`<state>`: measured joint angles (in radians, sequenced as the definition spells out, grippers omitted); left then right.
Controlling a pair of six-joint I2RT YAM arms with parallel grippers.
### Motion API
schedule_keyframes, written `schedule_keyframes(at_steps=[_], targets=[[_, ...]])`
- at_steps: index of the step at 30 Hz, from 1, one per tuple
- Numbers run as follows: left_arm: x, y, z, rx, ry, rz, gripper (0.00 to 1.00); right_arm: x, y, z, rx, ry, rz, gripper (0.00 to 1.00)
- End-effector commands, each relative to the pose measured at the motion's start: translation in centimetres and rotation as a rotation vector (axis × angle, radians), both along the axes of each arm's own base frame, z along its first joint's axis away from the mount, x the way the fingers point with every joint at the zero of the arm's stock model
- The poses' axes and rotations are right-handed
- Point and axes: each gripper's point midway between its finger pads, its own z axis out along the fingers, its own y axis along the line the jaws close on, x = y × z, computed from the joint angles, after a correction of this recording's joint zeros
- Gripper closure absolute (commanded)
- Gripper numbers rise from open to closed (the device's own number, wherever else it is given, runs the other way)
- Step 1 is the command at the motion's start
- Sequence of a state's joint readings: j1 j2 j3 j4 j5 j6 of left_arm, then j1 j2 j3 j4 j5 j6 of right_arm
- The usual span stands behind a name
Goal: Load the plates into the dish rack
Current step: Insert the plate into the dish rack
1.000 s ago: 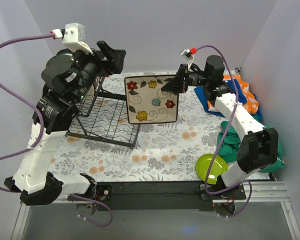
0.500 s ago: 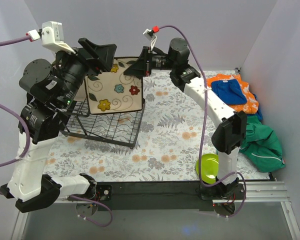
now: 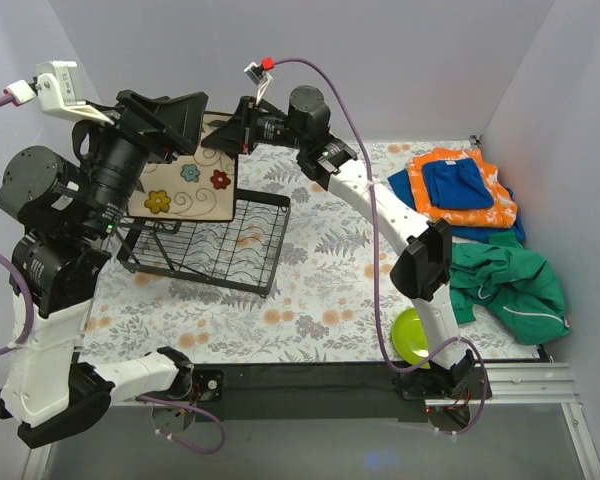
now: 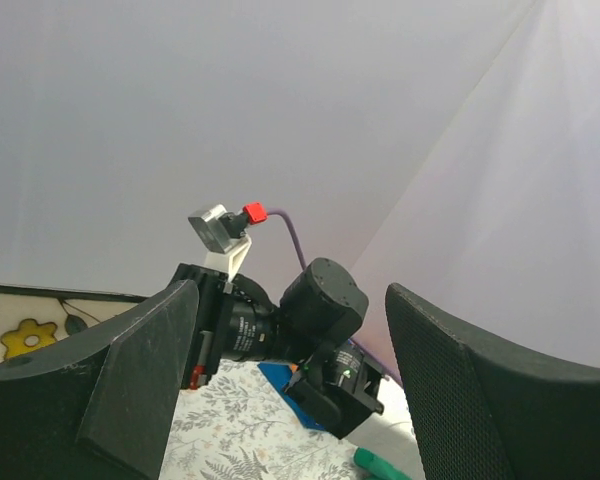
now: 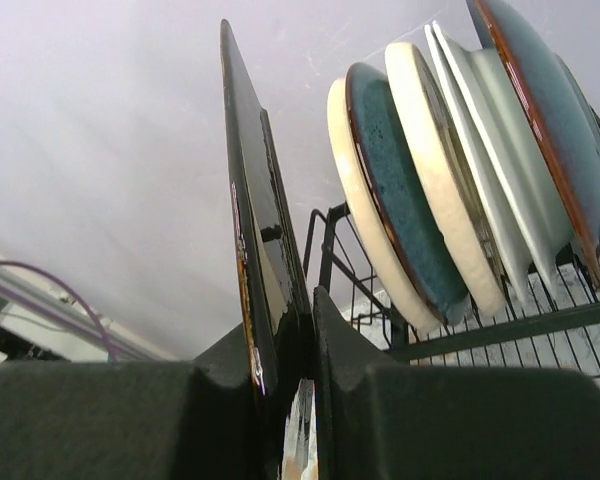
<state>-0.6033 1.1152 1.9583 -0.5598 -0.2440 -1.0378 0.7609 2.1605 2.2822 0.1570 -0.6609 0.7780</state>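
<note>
Floral plate, one; rack, one.

Pale grey walls enclose a table under floral-patterned cloth.

Bright, even light; soft shadows.

The right gripper pinches between its black fingers the rim of a thin, dark-edged glossy plate, seen edge-on and nearly upright. Just to its right, a row of round ceramic plates, cream, dark teal, cream, white and blue-grey, leans on edge in the black wire dish rack.
</note>
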Motion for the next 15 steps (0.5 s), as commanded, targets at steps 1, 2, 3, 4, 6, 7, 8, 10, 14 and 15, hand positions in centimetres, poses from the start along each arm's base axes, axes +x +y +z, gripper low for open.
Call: schedule_keyframes(at_steps=[1, 2, 3, 4, 6, 7, 8, 10, 14, 15], targets=[[-0.1, 0.4, 0.0, -0.012, 0.000, 0.013, 0.26, -2.0, -1.4, 11.1, 0.283, -0.160, -0.095, 0.99], [-0.1, 0.4, 0.0, -0.013, 0.000, 0.013, 0.26, -1.5, -1.1, 10.9, 0.288, -0.153, -0.116, 0.99], [-0.2, 0.4, -0.2, -0.012, 0.001, 0.011, 0.26, -1.6, -0.8, 11.1, 0.296, -0.165, -0.124, 0.99], [-0.1, 0.4, -0.3, -0.012, 0.003, 0.011, 0.26, -1.7, -0.8, 11.5, 0.311, -0.173, -0.132, 0.99], [-0.1, 0.3, -0.4, -0.016, 0.001, 0.010, 0.26, -1.4, -0.3, 11.8, 0.333, -0.187, -0.169, 0.99], [-0.3, 0.5, -0.3, -0.020, -0.007, 0.009, 0.26, -1.1, -0.2, 12.0, 0.346, -0.187, -0.193, 0.99], [-0.3, 0.5, -0.3, -0.022, -0.008, 0.010, 0.26, -1.1, -0.1, 12.2, 0.361, -0.198, -0.200, 0.99], [-0.3, 0.6, 0.0, -0.032, -0.021, 0.011, 0.26, -1.2, 0.4, 12.4, 0.375, -0.202, -0.226, 0.99], [-0.5, 0.5, 0.3, -0.035, -0.034, 0.003, 0.26, -0.7, 0.9, 12.7, 0.414, -0.223, -0.284, 0.99], [-0.6, 0.5, 0.4, -0.037, -0.035, 0.003, 0.26, -0.8, 0.9, 13.2, 0.433, -0.236, -0.293, 0.99]])
